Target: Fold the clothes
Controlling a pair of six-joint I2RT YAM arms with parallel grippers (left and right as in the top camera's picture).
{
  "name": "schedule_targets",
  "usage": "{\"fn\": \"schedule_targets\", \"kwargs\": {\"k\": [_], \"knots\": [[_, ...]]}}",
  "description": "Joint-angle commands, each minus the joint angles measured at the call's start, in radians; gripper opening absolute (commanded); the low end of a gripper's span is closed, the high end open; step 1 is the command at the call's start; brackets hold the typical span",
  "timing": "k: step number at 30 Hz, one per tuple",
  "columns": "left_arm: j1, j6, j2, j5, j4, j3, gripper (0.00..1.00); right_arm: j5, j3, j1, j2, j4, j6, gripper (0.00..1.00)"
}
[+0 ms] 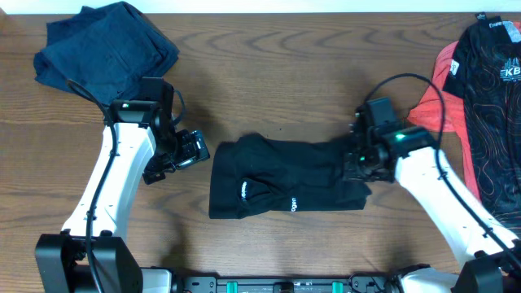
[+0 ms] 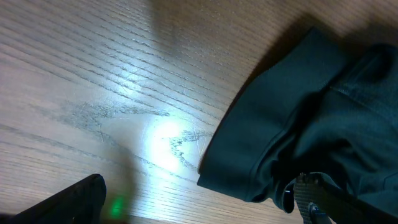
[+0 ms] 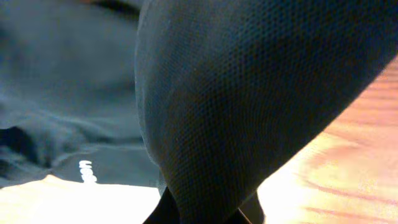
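Garment: I saw the black garment point(image 1: 285, 175) at the centre of the table point(image 1: 285, 73), long axis left to right.
Left arm: left gripper point(image 1: 186, 153) spread wide, holding nothing, just beside its left end.
Right arm: right gripper point(image 1: 356, 163) was clamped on its right end.
Far left: navy garment point(image 1: 106, 41).
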Motion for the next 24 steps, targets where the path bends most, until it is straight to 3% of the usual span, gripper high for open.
{"fn": "schedule_targets", "kwargs": {"k": [1,7,11,12,16,21,24], "knots": [[-0.001,0.017,0.005,-0.001,-0.006,0.004,0.98,0.008,0.014,0.072,0.022,0.021,0.068,0.03],[-0.001,0.017,0.005,-0.001,-0.01,0.004,0.98,0.008,0.014,0.178,0.11,0.083,0.112,0.09],[-0.001,0.017,0.005,-0.001,-0.01,0.004,0.98,0.003,0.014,0.238,0.171,0.135,0.15,0.34],[-0.001,0.017,0.005,-0.001,-0.01,0.004,0.98,0.003,0.014,0.251,0.179,0.142,0.159,0.37],[-0.001,0.017,0.005,-0.001,-0.01,0.004,0.98,0.004,0.034,0.268,0.173,0.134,0.165,0.39],[-0.001,0.017,0.005,-0.001,-0.009,0.004,0.98,0.005,0.16,0.218,0.126,0.002,0.135,0.42],[-0.001,0.017,0.005,-0.001,-0.009,0.004,0.98,0.005,0.219,0.188,0.101,-0.041,0.081,0.51]]}}
